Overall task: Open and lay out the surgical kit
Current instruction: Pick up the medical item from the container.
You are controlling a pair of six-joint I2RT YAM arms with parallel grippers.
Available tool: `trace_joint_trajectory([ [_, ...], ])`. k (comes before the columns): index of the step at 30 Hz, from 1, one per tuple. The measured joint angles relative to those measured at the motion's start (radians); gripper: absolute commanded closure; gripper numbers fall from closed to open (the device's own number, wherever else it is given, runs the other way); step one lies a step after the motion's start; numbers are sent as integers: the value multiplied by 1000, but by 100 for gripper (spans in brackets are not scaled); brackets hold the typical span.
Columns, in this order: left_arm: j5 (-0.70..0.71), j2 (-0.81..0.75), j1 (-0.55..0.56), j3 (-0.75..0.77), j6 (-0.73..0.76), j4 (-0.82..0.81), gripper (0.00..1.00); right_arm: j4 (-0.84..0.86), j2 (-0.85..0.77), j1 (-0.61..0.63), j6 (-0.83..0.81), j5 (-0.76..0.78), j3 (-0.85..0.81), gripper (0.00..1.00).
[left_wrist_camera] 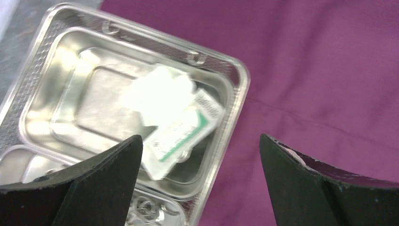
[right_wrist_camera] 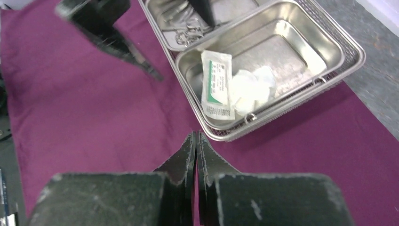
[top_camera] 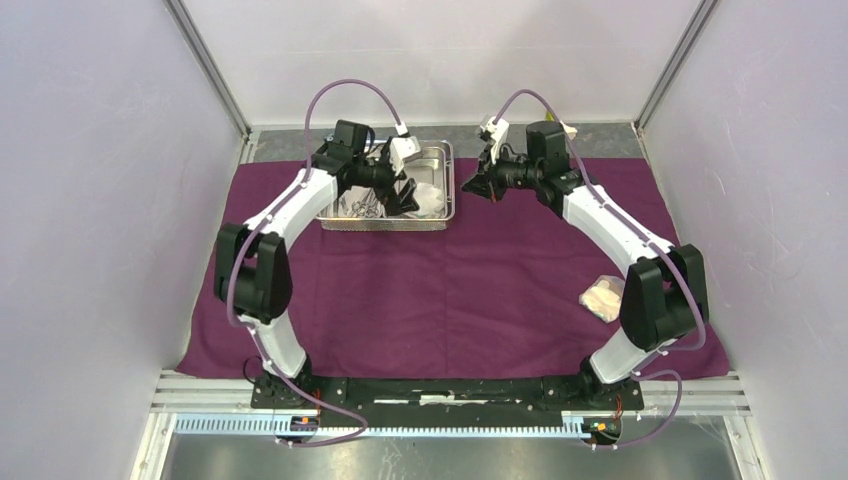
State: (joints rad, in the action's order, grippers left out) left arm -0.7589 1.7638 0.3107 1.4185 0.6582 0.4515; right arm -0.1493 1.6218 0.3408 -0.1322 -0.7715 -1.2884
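Observation:
The purple cloth wrap lies spread flat on the table. The steel tray stands on its far left part. The right compartment holds a white gauze wad and the white sealed packet with a green stripe. The left compartment holds forceps with ring handles. My left gripper is open and empty, hovering over the tray's right compartment. My right gripper is shut and empty, above the cloth just right of the tray. A clear plastic pack with cream-coloured contents lies on the cloth by the right arm.
White walls and metal corner posts close in the back and sides. A grey strip of table runs behind the cloth. The arm bases sit on a black bar at the near edge.

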Motion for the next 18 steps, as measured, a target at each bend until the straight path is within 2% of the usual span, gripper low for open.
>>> trace_joint_trajectory([
  [4, 139, 140, 2, 172, -72, 27, 0, -5, -13, -3, -32, 54, 40, 88],
  [10, 281, 364, 23, 417, -190, 71, 0, -34, -22, -13, -67, 111, 71, 69],
  [14, 335, 496, 60, 544, -229, 125, 0, -54, -43, -28, -91, 138, 78, 65],
  [18, 353, 552, 92, 568, -230, 160, 0, -55, -86, -44, -111, 154, 113, 65],
])
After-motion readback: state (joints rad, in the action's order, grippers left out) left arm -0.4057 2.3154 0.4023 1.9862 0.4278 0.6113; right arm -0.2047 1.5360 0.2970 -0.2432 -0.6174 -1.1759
